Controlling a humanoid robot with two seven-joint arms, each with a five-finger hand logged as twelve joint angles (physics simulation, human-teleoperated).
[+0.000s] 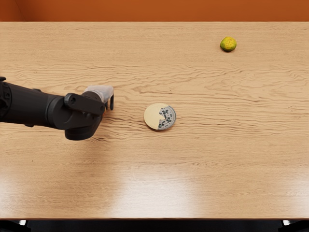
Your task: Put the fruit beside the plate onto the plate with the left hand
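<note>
Right now I have the left arm (pixel 34 108) coming in over the left edge of the bench (pixel 217 159). It is dark and thick and lies almost level, about midway between the far and near edges. The left hand (pixel 100 94) at its end is pale grey. It sits over the left half of the bench and points toward the middle. From my head view the bulky wrist housing covers much of the hand, so I cannot tell whether it is spread or pressed together. A soft shadow falls on the wood beneath the arm and wrist.

The plate (pixel 160 116) lies flat close to the middle of the bench. It is a small round disc, cream on the side toward the left edge and patterned in speckled grey on the side toward the right edge. It is near the hand but not touching it, with a strip of bare wood between them, and it sits slightly closer to the near edge than the hand does.

The fruit (pixel 228 44) is small, round and yellow-green. It rests on bare wood toward the far right corner, close to the far edge. It is well apart from the plate, not beside it, and farther still from the hand.
</note>
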